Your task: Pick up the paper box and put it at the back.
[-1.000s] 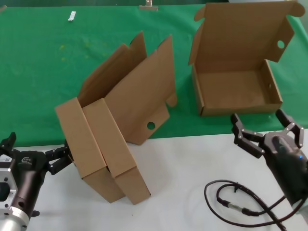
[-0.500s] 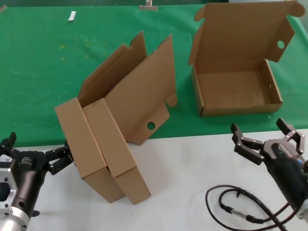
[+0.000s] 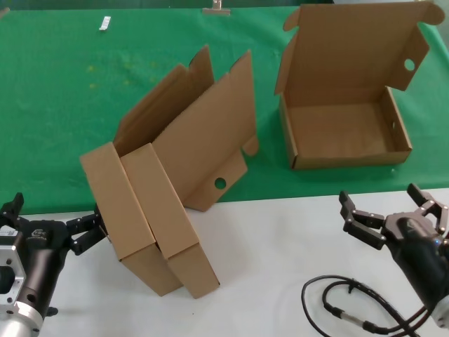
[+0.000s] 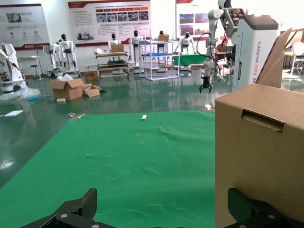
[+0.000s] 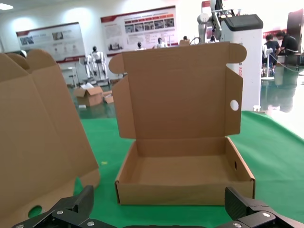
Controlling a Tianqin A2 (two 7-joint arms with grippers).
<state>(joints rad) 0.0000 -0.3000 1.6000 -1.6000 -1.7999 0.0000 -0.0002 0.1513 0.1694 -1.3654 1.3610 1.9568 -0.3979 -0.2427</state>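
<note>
The paper box [image 3: 347,133] stands open on the green cloth [image 3: 63,105] at the back right, with its lid upright and a round hole in a side flap. It also shows in the right wrist view [image 5: 183,175], straight ahead of my right gripper [image 5: 159,211]. My right gripper [image 3: 393,214] is open and empty over the white tabletop, a short way in front of the box and apart from it. My left gripper [image 3: 49,221] is open and empty at the lower left, with one finger close beside the leaning pair of boxes [image 3: 168,189].
The pair of brown boxes leans together across the cloth's front edge; it shows in the left wrist view [image 4: 259,156] and the right wrist view [image 5: 38,156]. A black cable [image 3: 351,309] loops on the white tabletop [image 3: 266,246]. Small bits [image 3: 105,24] lie at the far edge.
My right gripper has drawn back from the paper box, nearer to me over the white tabletop. The left arm and the boxes have not moved.
</note>
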